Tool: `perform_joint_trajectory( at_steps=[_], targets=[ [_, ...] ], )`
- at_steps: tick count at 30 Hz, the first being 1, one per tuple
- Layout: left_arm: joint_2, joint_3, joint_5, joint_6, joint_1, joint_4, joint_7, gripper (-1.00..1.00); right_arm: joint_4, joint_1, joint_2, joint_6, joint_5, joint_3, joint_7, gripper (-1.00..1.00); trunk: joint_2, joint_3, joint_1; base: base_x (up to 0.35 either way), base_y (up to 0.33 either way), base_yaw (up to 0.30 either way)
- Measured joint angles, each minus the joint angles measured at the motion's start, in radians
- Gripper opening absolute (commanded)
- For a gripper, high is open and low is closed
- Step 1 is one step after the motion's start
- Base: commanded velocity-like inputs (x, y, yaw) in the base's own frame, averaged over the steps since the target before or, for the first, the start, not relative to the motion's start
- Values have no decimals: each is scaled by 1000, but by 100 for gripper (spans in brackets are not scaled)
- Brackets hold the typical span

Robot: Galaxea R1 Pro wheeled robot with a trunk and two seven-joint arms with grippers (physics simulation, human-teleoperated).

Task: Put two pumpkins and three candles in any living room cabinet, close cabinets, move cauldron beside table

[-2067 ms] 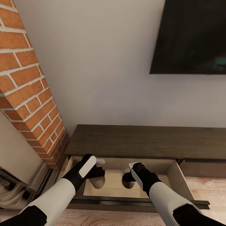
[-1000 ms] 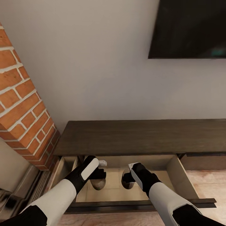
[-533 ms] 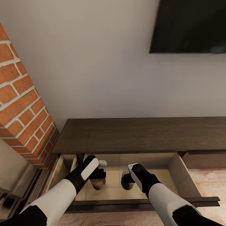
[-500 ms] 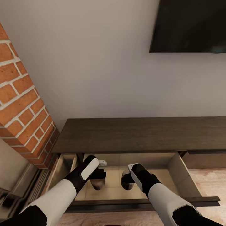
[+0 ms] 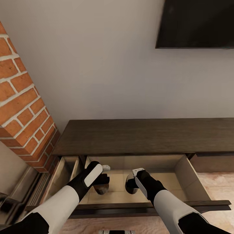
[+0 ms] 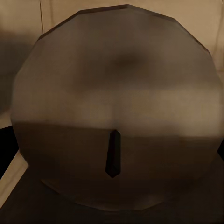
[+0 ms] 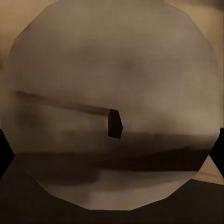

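Note:
The cabinet is a long, low dark-brown unit against the wall, with its wide drawer pulled out and showing a tan inside. Both arms reach down into that drawer. My left gripper is shut on a shiny brownish candle held just above the drawer floor. My right gripper is shut on a second candle beside it. In the left wrist view the candle's round top and dark wick sit very close. The right wrist view shows the other candle and its wick just as near.
A narrower drawer stands open left of the wide one. A brick chimney and the fireplace surround close off the left side. A dark TV hangs on the wall above. The wide drawer's dark front juts toward me.
The whole picture has shifted as the camera moved: the cabinet and open drawers show more fully and the TV sits higher. Both grippers keep their candles over the drawer.

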Motion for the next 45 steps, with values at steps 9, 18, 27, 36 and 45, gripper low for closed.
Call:
perform_joint_trajectory(
  at_steps=[9,18,27,36,45],
  targets=[
    [-3,-73,7,-86,0,3,-5,-100,2,0,0,4,-2,1,-2,-100,-63,-28,35,0,0,0],
    [-4,-78,9,-88,0,1,-6,-100,2,0,-1,3,4,2,-4,-100,-126,-56,69,0,0,0],
    [-14,-78,9,-88,0,1,-6,-100,2,0,-1,1,6,2,-5,-100,-135,-90,76,0,0,0],
    [-11,-78,9,-88,0,1,-5,-100,-7,0,-2,-38,7,2,-1,-100,-137,-125,80,0,0,0],
    [-4,-72,10,-90,0,-7,-6,-100,-13,0,-2,-45,6,57,3,-100,-137,-133,81,0,0,0]
  ],
)
